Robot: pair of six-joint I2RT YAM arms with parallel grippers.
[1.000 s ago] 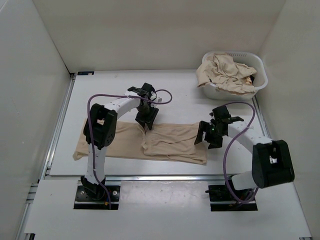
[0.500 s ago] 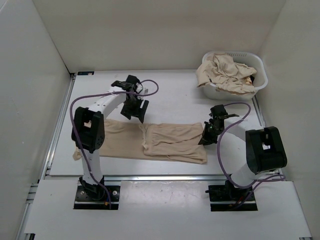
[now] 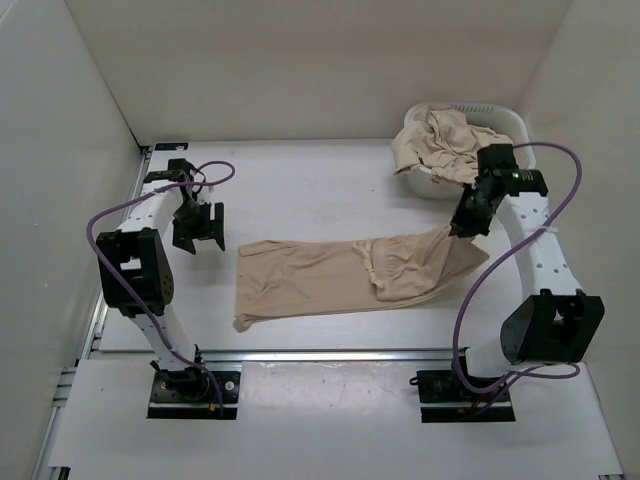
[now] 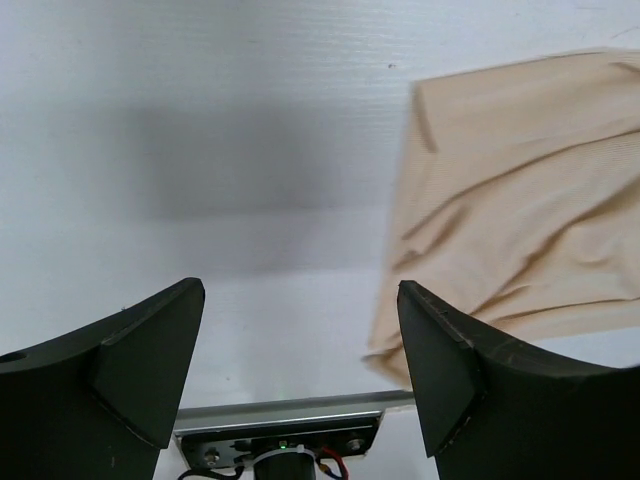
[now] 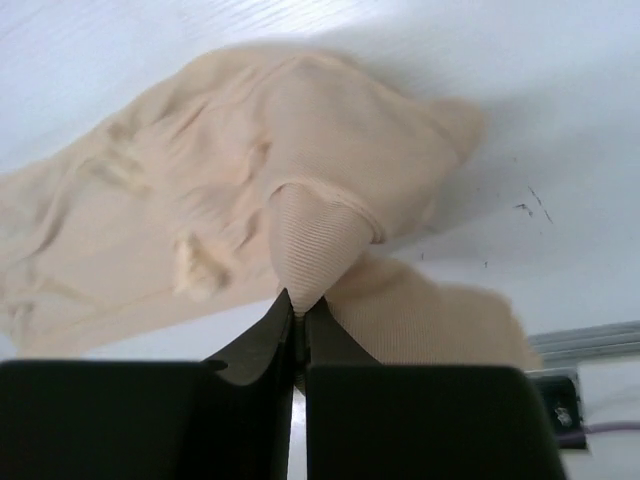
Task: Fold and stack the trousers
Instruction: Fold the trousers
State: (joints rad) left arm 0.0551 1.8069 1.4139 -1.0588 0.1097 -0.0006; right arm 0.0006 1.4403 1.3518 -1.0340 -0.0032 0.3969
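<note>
A pair of beige trousers [image 3: 330,272] lies stretched across the middle of the table, its right end lifted. My right gripper [image 3: 462,226] is shut on that raised end, a pinched fold of ribbed fabric [image 5: 312,250] between its fingers [image 5: 262,345]. The cloth hangs down from the grip onto the table. My left gripper [image 3: 198,226] hovers open over bare table, left of the trousers' left end [image 4: 510,220], with nothing between its fingers [image 4: 440,365].
A white laundry basket [image 3: 510,130] at the back right holds more crumpled beige trousers [image 3: 440,145]. It stands just behind the right arm. White walls enclose the table on three sides, and a metal rail [image 3: 330,352] runs along its near edge.
The right gripper shut on the trousers' right end and pulled it up and to the right, dragging the whole pair rightward. The left gripper opened, let go and moved away to the left.
</note>
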